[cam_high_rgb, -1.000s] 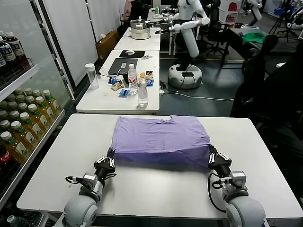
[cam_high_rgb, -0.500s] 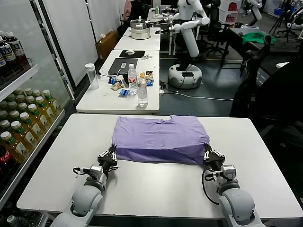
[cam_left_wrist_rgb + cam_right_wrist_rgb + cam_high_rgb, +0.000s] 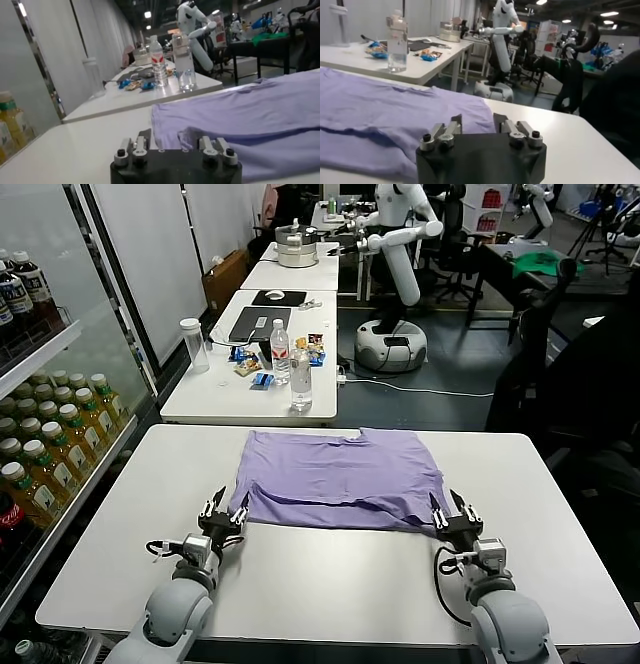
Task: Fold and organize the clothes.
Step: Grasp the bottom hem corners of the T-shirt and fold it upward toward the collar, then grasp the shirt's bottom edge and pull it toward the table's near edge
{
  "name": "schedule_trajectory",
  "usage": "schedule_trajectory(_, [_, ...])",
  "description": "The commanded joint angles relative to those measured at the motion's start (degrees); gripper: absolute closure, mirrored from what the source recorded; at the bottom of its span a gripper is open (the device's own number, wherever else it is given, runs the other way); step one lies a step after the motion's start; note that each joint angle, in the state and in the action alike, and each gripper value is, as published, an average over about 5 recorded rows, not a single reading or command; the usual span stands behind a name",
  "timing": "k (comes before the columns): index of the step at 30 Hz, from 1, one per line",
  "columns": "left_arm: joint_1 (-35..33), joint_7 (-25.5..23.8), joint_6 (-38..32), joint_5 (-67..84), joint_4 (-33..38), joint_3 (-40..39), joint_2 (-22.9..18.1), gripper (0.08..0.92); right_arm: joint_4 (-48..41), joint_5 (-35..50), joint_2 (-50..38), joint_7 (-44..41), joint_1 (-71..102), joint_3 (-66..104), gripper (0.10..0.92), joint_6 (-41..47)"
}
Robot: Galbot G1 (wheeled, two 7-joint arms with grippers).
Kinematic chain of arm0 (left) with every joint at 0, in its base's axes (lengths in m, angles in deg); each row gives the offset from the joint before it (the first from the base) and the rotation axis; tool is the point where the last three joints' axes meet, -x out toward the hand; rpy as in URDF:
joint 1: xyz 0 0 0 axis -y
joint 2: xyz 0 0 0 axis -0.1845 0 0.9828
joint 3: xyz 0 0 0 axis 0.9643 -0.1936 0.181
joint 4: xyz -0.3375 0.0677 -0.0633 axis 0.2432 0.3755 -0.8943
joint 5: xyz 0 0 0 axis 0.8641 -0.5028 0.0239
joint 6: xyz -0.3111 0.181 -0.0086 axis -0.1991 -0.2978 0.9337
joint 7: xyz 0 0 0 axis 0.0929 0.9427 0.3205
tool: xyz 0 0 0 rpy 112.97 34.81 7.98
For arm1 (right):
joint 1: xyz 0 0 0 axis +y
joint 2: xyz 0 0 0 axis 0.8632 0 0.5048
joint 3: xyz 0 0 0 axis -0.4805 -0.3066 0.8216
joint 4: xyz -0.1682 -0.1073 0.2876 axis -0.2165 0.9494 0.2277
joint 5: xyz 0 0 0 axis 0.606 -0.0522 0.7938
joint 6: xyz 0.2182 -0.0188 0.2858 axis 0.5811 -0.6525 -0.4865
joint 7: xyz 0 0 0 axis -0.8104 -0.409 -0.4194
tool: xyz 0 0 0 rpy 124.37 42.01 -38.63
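Note:
The lavender T-shirt [image 3: 340,477] lies folded over on the white table [image 3: 330,584], its near edge resting flat on the tabletop. My left gripper [image 3: 225,509] sits open and empty at the shirt's near left corner, just off the fabric. My right gripper [image 3: 452,509] sits open and empty at the near right corner. The shirt also shows in the left wrist view [image 3: 240,115], beyond my left gripper [image 3: 175,142]. It shows in the right wrist view [image 3: 385,110] too, beyond my right gripper [image 3: 476,122].
A second white table [image 3: 250,379] behind carries two clear bottles [image 3: 300,379], a laptop, a tumbler [image 3: 193,344] and snack packets. A drinks fridge [image 3: 40,384] stands at the left. Another robot [image 3: 395,274] and chairs stand farther back.
Both grippers carried the shirt's near edge forward, then let it go and opened. The fabric has dropped flat onto the table.

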Motion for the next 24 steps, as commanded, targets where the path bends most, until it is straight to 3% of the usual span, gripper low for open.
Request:
schedule_trajectory(1, [-1.82,0.31,1.23,2.31,-0.01,0.63,-0.47,0.277,1.49,0.96,0.00,-0.04,4.07,2.95,0.306,1.25])
schedule_trajectory(5, [-0.28,0.99,2.74,4.48,-1.80,0.45,-1.24,0.194,-0.40,3.41,0.21,0.48,3.34,2.51,0.221,3.23])
schedule_trajectory(9, [0.61,1.23,3.59,5.32,-2.47,0.25,-1.47,0.204,-2.08,4.58,0.54,0.85,1.61,1.02,0.217,4.33])
schedule_trajectory(24, [1.16,0.87,4.65,9.35,-2.58,0.14,-0.95,0.620,-4.65,8.35,0.20,0.96,-1.15,-1.65,0.617,6.00])
